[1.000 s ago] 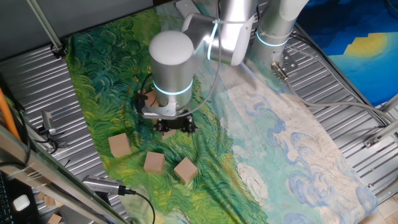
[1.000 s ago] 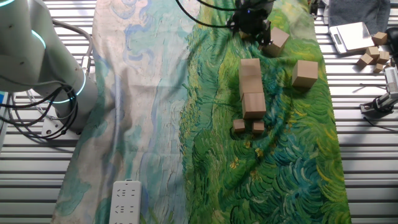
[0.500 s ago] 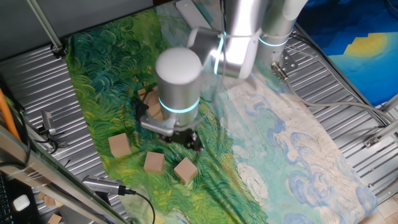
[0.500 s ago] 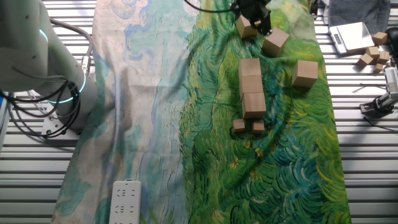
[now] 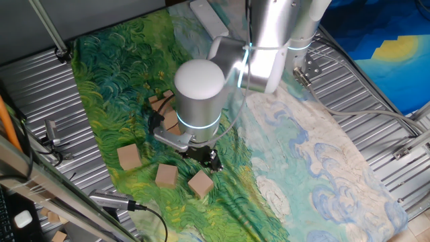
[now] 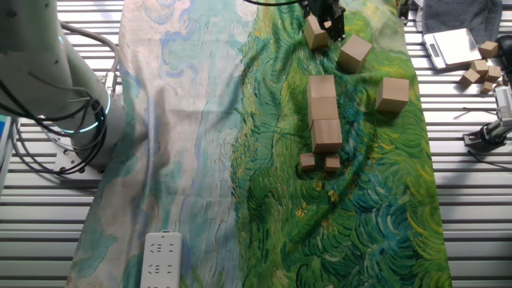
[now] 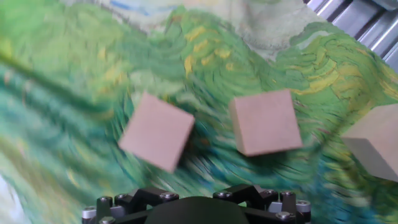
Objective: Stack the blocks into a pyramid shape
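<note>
The worktop [image 5: 376,101] is a ribbed metal surface, and a large painted cloth [image 5: 114,74] of swirling greens and pale blues lies across it. From one fixed view the arm [image 5: 198,94] leans in from the upper right, its round white joint covering much of the green part of the cloth; the other fixed view shows only the arm's base [image 6: 48,72] at the left edge and the very tip of the tool at the top.

The larger blocks are all on the green half. The other fixed view gives the clearest layout: a row of blocks [image 6: 323,112] set touching end to end, two much smaller cubes [image 6: 319,163] just below that row, a single block [image 6: 393,94] off to the right, and two more near the top, one tilted [image 6: 354,54] and one [image 6: 315,33] right at the gripper [image 6: 328,14]. In one fixed view the row is mostly hidden behind the arm, with only a corner of it [image 5: 163,107] showing, while three loose blocks [image 5: 166,175] lie in an arc along the near edge of the cloth.

The hand view, blurred, looks down on three blocks [image 7: 264,121] lying flat on the cloth, apart from one another. The gripper's fingers are not visible in it, but the gripper is open. A white power strip [image 6: 161,260] lies at the cloth's pale end.
</note>
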Tool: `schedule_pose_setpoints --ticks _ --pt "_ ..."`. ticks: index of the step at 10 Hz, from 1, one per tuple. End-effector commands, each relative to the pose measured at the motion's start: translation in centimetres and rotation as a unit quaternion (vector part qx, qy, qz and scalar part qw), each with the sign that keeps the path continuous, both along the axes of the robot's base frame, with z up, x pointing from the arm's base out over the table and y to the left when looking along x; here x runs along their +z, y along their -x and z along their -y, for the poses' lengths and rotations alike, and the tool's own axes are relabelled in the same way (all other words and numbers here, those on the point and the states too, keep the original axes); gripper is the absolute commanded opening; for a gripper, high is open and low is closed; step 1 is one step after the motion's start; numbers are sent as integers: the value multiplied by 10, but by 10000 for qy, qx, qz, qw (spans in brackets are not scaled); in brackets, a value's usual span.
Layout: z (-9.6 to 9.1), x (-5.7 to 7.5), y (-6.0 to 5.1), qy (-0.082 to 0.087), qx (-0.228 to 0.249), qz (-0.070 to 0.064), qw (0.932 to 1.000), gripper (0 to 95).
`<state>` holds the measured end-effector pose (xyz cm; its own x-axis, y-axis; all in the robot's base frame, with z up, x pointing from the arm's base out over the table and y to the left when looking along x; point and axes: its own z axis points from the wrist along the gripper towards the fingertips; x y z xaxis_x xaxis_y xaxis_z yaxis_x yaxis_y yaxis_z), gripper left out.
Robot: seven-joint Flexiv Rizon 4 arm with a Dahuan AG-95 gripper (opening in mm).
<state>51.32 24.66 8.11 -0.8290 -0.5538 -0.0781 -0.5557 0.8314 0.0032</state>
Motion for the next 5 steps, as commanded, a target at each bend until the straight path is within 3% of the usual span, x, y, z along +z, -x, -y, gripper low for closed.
schedule_pose_setpoints --ticks 1,5 --pt "-1 0 1 -4 153 -135 9998 950" --pt "-1 0 1 23 322 -316 9990 950"
